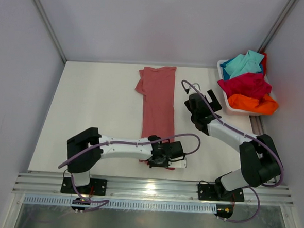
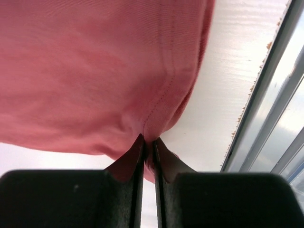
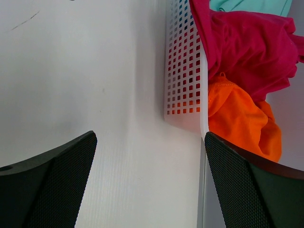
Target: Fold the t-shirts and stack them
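Top view: pink tee (image 1: 158, 101) lies as long strip on table (image 1: 100, 116), near hem at left gripper (image 1: 159, 160). Tub (image 1: 223, 87) with turquoise tee (image 1: 244, 63), crimson tee (image 1: 246, 84) and orange tee (image 1: 253, 103) sits just right of right gripper (image 1: 203, 95).
Left wrist: jaws almost together, pinching pink hem fold; rail (image 2: 266, 118) to right.
Right wrist: jaws wide apart, holding nothing; tub wall ahead, rightward.

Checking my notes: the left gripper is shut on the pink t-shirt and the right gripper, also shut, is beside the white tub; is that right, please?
Not quite: the right gripper is open, jaws wide apart, as the right wrist view shows. The left gripper is shut on the pink t-shirt, and the right gripper is beside the white tub.
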Robot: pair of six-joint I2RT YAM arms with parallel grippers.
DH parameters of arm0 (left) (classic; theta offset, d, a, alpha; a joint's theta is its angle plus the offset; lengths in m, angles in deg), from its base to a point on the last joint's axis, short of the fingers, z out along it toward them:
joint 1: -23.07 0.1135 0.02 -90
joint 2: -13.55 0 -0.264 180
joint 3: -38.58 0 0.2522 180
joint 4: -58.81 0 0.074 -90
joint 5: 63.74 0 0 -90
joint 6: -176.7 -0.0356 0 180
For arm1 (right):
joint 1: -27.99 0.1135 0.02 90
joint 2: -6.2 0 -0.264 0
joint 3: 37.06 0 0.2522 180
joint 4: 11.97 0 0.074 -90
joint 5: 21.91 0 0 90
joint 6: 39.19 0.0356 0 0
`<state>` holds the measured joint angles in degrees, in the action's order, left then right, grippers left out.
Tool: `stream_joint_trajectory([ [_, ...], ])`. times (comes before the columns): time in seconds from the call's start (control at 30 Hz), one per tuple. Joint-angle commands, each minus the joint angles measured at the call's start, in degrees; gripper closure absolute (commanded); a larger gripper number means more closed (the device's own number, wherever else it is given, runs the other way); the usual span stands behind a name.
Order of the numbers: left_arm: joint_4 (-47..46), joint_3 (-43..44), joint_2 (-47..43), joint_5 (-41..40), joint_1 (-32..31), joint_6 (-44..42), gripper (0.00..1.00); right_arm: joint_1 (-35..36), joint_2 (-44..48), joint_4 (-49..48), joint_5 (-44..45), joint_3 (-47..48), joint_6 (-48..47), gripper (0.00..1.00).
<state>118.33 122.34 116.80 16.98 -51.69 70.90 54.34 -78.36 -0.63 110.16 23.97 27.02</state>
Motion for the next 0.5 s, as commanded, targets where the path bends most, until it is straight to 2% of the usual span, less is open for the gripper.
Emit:
stream_joint_trajectory([
  [0.0, 1.3, 4.1, -4.2, -0.9, 2.9, -1.5, 0.88, -0.7, 2.4, -3.6, 3.1, 1.9, 1.8, 0.01],
  [0.3, 1.9, 13.9, -3.7, -1.7, 12.8, -6.4, 0.87, -1.9, 3.5, -3.6, 3.1, 1.9, 2.3, 0.01],
  [0.47, 1.3, 20.7, 0.1, -3.1, 18.1, -11.1, 0.87, -2.4, 4.2, -3.8, 3.6, 1.8, 1.9, 0.01],
])
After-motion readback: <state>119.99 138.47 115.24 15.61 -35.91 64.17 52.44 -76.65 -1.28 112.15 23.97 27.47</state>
